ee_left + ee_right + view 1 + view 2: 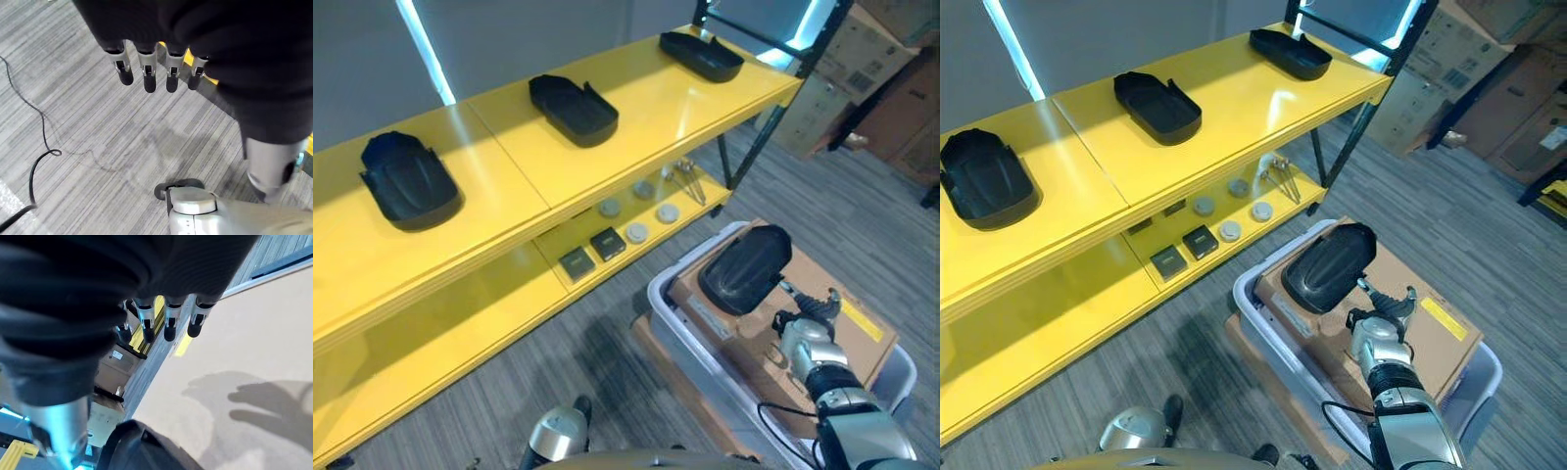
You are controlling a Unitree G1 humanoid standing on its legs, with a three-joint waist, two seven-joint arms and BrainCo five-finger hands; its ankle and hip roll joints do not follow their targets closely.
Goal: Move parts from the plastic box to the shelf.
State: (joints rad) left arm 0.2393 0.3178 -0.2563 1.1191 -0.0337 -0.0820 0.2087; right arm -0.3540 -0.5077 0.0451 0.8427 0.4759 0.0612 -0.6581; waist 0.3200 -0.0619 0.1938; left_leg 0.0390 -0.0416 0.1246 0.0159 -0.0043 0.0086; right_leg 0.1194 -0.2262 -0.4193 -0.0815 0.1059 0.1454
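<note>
While the right robot hand [1383, 315] hovers with fingers straight over the plastic box [1255, 323], the black part [1328, 266] lies just ahead of it on cardboard [1410, 323] inside (pickup step, I reckon). Next: reach, curl round it. Left robot hand [156, 68] hangs relaxed. Shelf [636, 147] already carries three parts [573, 108].

No text, label or number can be read anywhere
</note>
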